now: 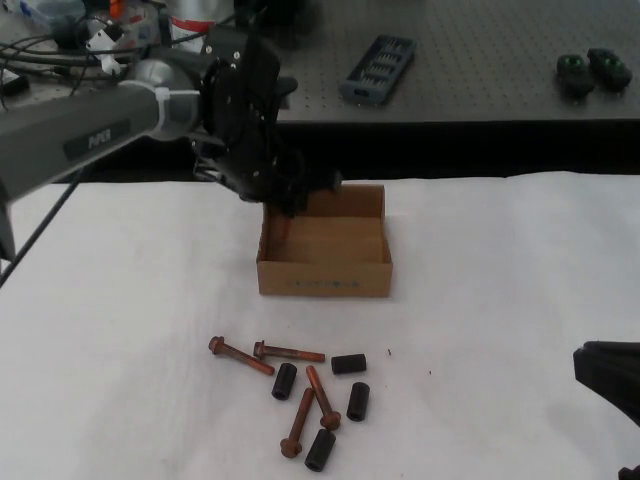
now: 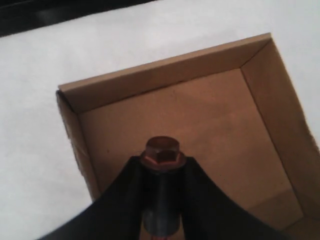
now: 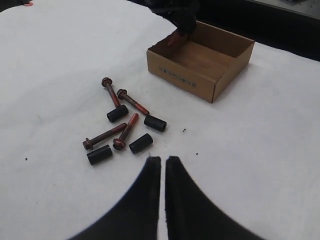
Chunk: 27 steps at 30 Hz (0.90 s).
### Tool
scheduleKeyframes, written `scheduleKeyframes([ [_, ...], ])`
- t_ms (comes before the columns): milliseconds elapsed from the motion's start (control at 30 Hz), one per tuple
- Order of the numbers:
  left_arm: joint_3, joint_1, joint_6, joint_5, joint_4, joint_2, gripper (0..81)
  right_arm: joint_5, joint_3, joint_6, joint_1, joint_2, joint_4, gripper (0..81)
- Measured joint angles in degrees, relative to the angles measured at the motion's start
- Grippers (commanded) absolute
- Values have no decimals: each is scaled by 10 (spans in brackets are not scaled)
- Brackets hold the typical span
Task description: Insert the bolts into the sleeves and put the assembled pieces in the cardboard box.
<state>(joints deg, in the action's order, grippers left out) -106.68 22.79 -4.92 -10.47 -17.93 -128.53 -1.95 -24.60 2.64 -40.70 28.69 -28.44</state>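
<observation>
My left gripper (image 2: 161,164) is shut on an assembled piece, a copper bolt (image 2: 161,151) seated in a black sleeve (image 2: 160,212). It hangs over the back left part of the open cardboard box (image 2: 165,75). In the high view the left gripper (image 1: 288,208) sits above the box (image 1: 323,276). Several loose bolts (image 1: 289,352) and several black sleeves (image 1: 284,380) lie on the white cloth in front of the box. My right gripper (image 3: 163,167) is shut with nothing in it, off at the right edge, well away from the loose bolts (image 3: 131,127) and sleeves (image 3: 141,143).
The white cloth (image 1: 500,300) covers the bench. The right arm's gripper (image 1: 600,372) sits at the front right edge. Behind the cloth, a grey perforated table holds a blue-grey rack (image 1: 377,67), dark green-capped parts (image 1: 594,70) and cables (image 1: 60,45).
</observation>
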Motion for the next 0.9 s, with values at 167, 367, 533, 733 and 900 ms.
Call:
scheduleKeyframes([
  [167, -1, 0, 0, -2, 0, -18, 6, 0, 0, 0, 0, 0, 0, 37],
  [367, -1, 0, 0, -4, 1, -31, 68, 0, 0, 0, 0, 0, 0, 37],
  [533, -1, 0, 0, -4, 3, -31, 289, 0, 0, 0, 0, 0, 0, 37],
  [733, -2, 0, -10, -4, 5, -31, 258, 0, 0, 0, 0, 0, 0, 37],
  [900, -2, 0, -12, -15, 15, -31, 230, 0, 0, 0, 0, 0, 0, 37],
])
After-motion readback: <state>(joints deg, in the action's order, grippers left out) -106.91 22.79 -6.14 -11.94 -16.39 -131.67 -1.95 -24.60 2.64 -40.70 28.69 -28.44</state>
